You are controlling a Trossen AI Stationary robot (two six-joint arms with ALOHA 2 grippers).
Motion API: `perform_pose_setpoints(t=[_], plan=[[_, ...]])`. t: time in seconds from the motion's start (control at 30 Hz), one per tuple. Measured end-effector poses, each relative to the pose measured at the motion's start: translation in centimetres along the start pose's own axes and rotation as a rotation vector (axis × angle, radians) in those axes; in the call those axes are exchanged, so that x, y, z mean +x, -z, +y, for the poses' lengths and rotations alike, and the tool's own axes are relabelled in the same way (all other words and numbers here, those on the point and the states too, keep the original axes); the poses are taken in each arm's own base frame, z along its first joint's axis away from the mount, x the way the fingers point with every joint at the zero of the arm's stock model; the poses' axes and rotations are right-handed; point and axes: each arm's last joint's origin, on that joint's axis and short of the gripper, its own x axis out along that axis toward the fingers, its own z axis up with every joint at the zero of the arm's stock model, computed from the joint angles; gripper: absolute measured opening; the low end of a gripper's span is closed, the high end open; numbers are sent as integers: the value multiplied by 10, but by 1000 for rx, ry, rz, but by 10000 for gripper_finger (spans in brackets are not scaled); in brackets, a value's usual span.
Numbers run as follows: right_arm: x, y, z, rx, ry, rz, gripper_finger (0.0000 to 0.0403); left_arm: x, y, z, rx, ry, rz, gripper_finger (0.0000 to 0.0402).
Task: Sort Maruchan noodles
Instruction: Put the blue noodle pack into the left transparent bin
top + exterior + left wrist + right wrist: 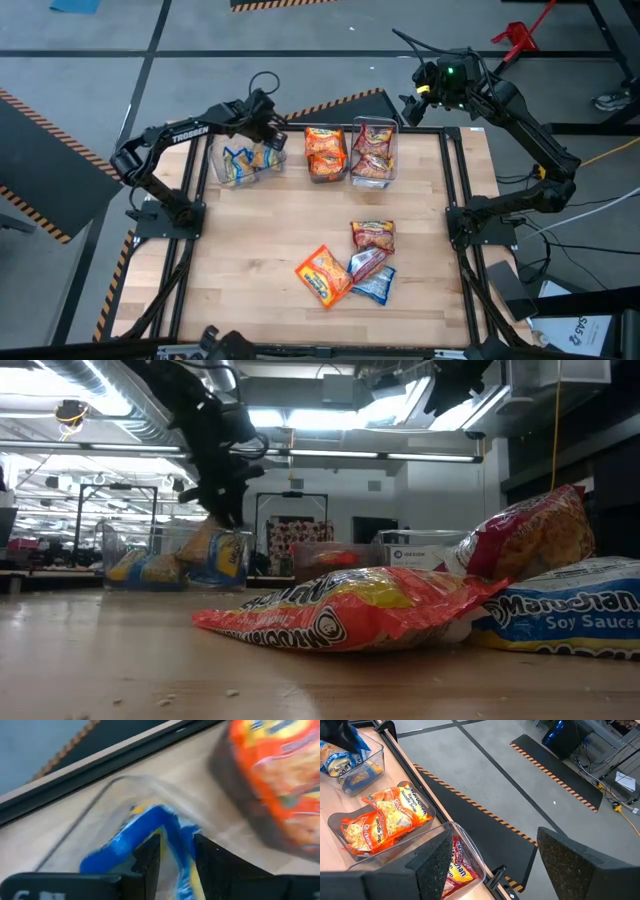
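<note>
Blue packet (150, 827) between left hand (176, 854) fingers (over bin (243, 162)).

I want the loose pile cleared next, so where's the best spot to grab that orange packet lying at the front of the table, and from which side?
Come straight down on the orange packet, taking its free outer end, the one pointing away from the blue packet and the red packet. It lies flat and slanted, and its other end seems tucked against them, so the outer end likely gives the fingers room.
</note>
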Motion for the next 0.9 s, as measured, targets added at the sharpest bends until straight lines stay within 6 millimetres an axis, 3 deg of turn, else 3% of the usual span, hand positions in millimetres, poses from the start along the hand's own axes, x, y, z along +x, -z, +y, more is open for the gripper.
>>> perform_pose_setpoints(t=[0.17, 0.43, 0.73, 0.9], plan=[[0, 0, 0, 0, 0, 0, 278, 0, 1, 17, -31, -157, 17, 110], [0, 0, 0, 0, -1, -1, 278, -1, -3, 34, -81, -180, 16, 108], [0, 0, 0, 0, 0, -1, 278, 25, -1, 35, -92, -112, 121, 108], [0, 0, 0, 0, -1, -1, 278, 22, -1, 34, -93, -92, 117, 108]])
